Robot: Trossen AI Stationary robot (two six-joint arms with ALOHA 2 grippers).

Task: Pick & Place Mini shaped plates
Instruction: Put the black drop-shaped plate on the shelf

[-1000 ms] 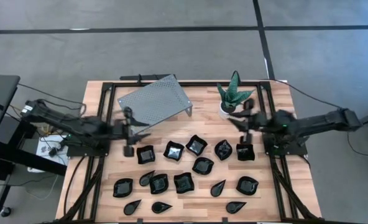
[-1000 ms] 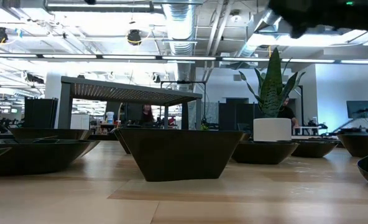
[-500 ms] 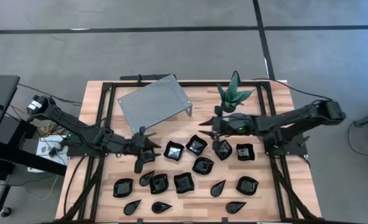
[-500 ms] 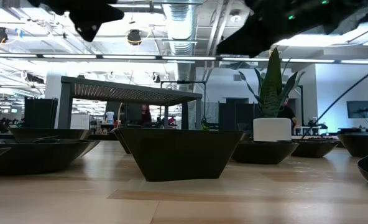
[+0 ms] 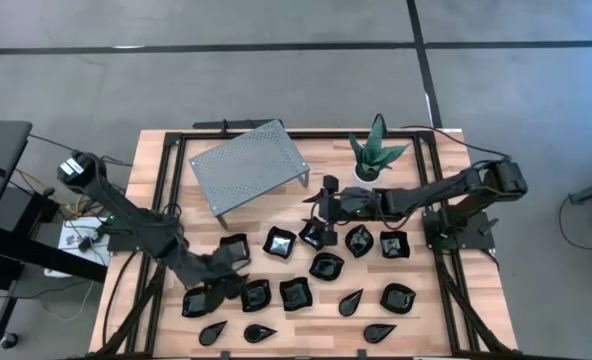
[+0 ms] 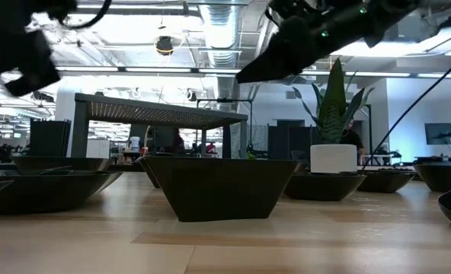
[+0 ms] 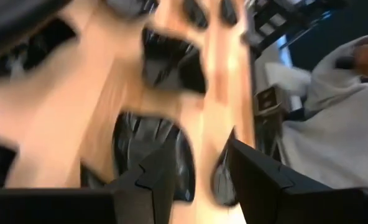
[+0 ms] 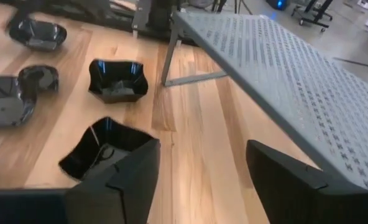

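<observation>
The right gripper, fingers spread wide and empty, hangs well above a squarish mini plate; the left gripper, also open, hovers among plates at the wooden table's near-left; a bright open office lies beyond

The left wrist view is very blurry; the plates there look like dark smears. A person in white is cut off at that picture's edge. From above, the left arm hides part of a plate. The low view cuts off both arms.
</observation>
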